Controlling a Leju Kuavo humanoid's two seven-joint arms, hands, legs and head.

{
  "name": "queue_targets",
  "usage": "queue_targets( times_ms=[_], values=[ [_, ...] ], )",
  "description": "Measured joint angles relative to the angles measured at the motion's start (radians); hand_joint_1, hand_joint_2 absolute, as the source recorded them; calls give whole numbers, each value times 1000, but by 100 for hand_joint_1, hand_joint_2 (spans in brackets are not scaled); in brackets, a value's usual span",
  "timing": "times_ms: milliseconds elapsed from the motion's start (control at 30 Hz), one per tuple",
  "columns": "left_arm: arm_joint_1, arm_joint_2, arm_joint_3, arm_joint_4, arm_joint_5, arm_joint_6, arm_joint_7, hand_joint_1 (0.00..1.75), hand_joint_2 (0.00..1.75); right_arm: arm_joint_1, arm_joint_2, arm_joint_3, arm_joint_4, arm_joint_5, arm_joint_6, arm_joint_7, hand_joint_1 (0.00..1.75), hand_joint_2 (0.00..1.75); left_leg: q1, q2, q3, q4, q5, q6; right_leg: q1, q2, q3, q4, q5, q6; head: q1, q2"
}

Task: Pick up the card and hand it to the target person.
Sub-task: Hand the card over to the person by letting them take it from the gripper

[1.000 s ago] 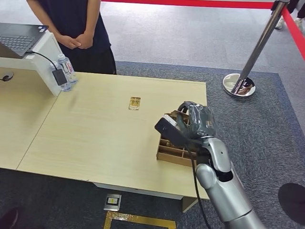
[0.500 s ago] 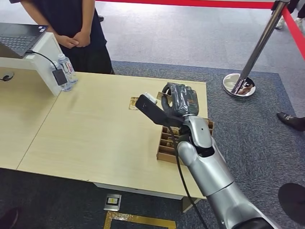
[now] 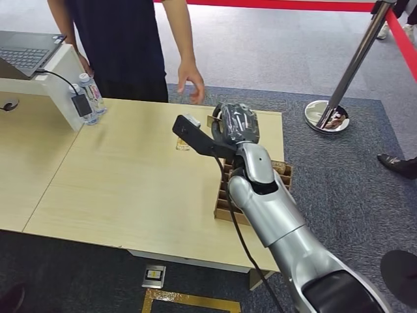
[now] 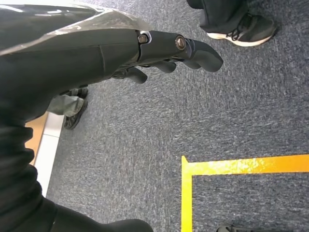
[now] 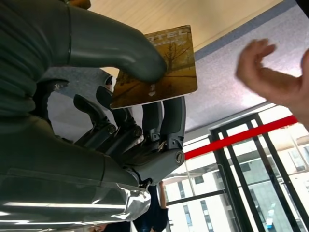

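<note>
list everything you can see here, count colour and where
card: 1, gold-brown, pinched by the right hand above the table
second card: 1, gold, flat on the table, partly behind the hand
table: 1, light wood, centre
slotted box: 1, brown, right end of the table, under the right arm
water bottles: 2, clear, by the white stand
laptop: 1, dark, on the white stand at far left
barrier post: 1, silver, with red belt, on the carpet at right
floor tape: yellow, on grey carpet
person: 1, dark clothes, behind the table, hand reaching toward the card
right hand: grey, raised over the table
left hand: dark, hanging over the carpet, holding nothing
</note>
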Motion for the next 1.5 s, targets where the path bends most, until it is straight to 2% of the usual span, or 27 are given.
queue_targets(
  times_ms=[367,567,633,700,767,1500],
  values=[
    [0,0,-1,0,-5,-6,10,0,175,-37,20,0,68,3,-5,-6,152,175,0,0,0,0,0,0,0,0,0,0,0,0,0,0],
    [-1,3,-2,0,-6,-14,11,0,175,-50,27,-1,90,3,-8,-7,138,175,0,0,0,0,0,0,0,0,0,0,0,0,0,0],
    [-1,3,-2,0,-7,-14,12,0,175,-51,28,-1,95,3,-10,-7,108,175,0,0,0,0,0,0,0,0,0,0,0,0,0,0],
    [-1,3,-3,0,-8,-14,14,0,175,-52,29,-1,101,4,-11,-8,43,175,0,0,0,0,0,0,0,0,0,0,0,0,0,0],
    [-1,3,-4,0,-11,-14,18,0,175,-53,29,-1,106,5,-11,-7,2,175,0,0,0,0,0,0,0,0,0,0,0,0,0,0],
    [-1,3,-17,0,-15,-14,39,0,175,-52,21,-9,127,43,-53,3,0,175,0,0,0,0,0,0,0,0,0,0,0,0,0,0]
  ],
)
